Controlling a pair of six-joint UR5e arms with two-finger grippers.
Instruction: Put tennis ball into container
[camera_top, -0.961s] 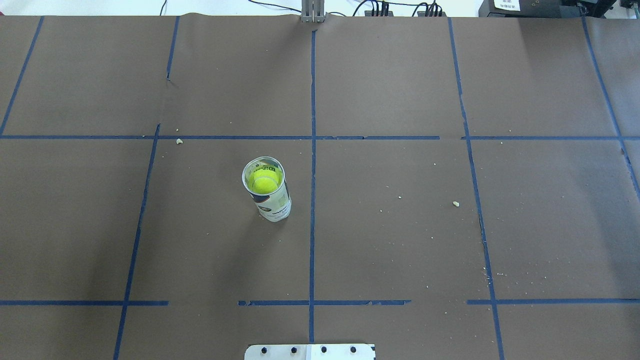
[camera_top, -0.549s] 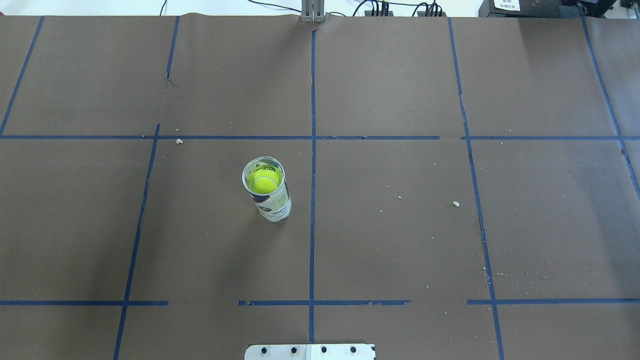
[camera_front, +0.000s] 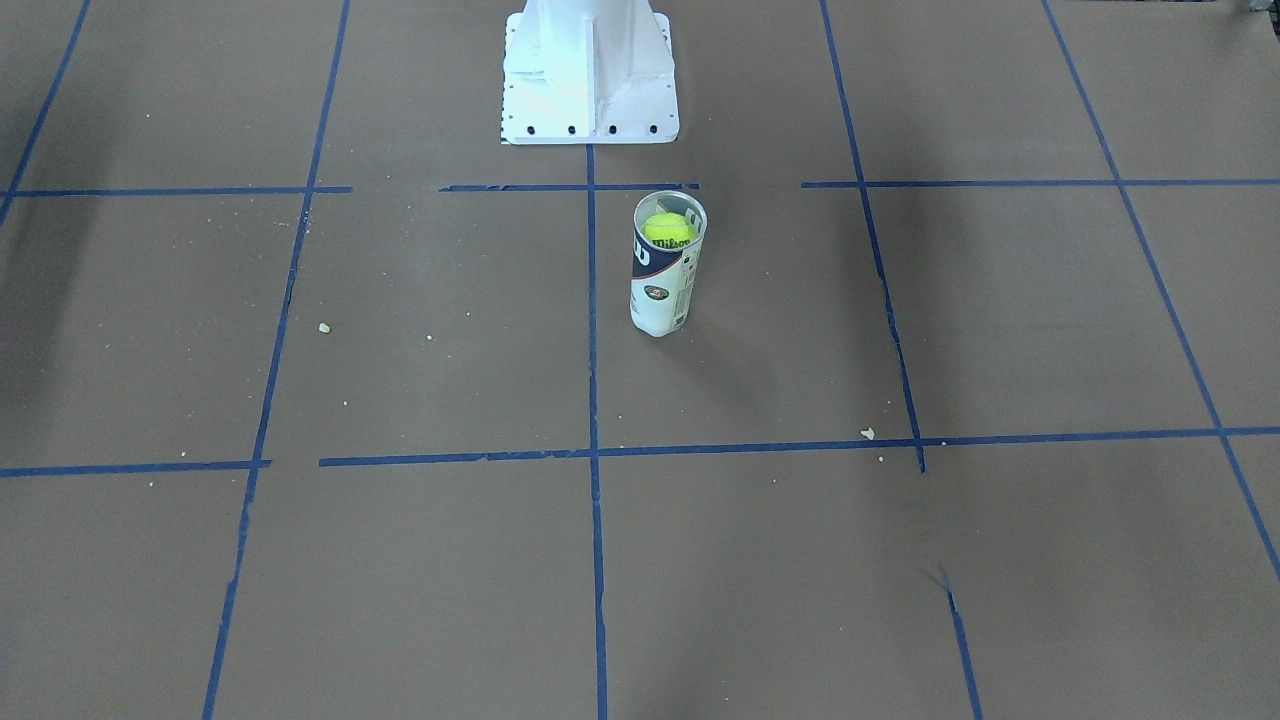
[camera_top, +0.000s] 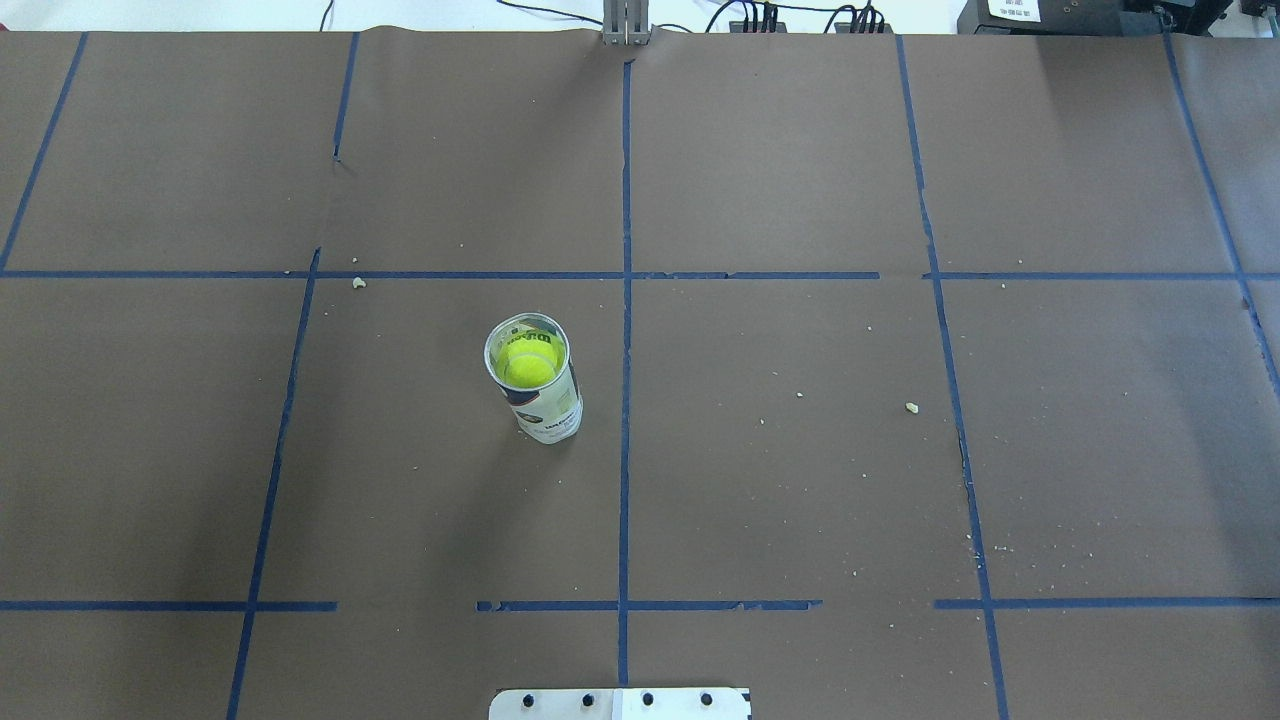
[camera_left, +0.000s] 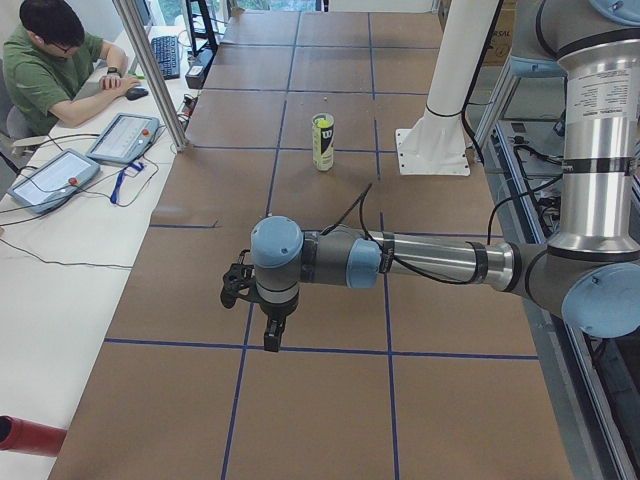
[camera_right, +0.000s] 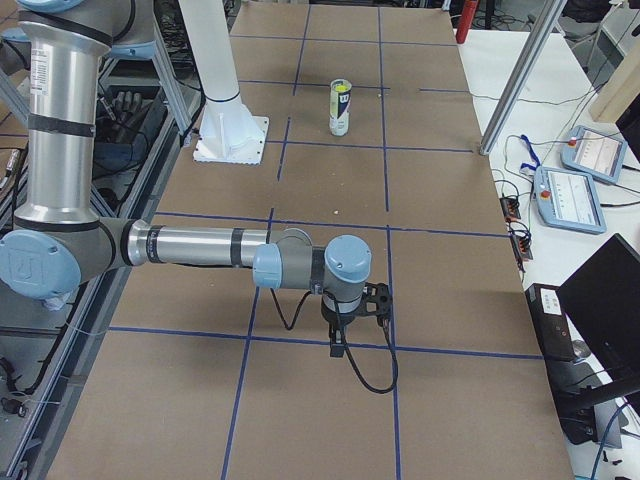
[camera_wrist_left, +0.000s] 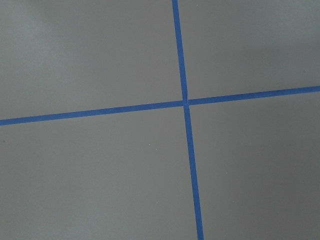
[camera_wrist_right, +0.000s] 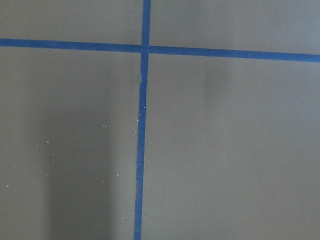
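Observation:
The clear tube container (camera_top: 548, 408) with its white and navy label stands upright left of the table's centre line. Inside it, near the open top, rests the yellow-green tennis ball (camera_top: 528, 366) with dark Wilson lettering. The front-facing view shows the same container (camera_front: 660, 290) with the ball (camera_front: 668, 228) in it. My left gripper (camera_left: 268, 335) hangs over the table's left end, far from the container (camera_left: 322, 143). My right gripper (camera_right: 340, 340) hangs over the right end. Both show only in the side views, so I cannot tell their state.
The white robot base (camera_front: 588, 75) stands on the near side of the container. Blue tape lines grid the brown table cover, with small crumbs (camera_top: 911, 407) scattered on it. An operator (camera_left: 60, 70) sits at a side desk with tablets (camera_left: 122, 137). Both wrist views show only table and tape.

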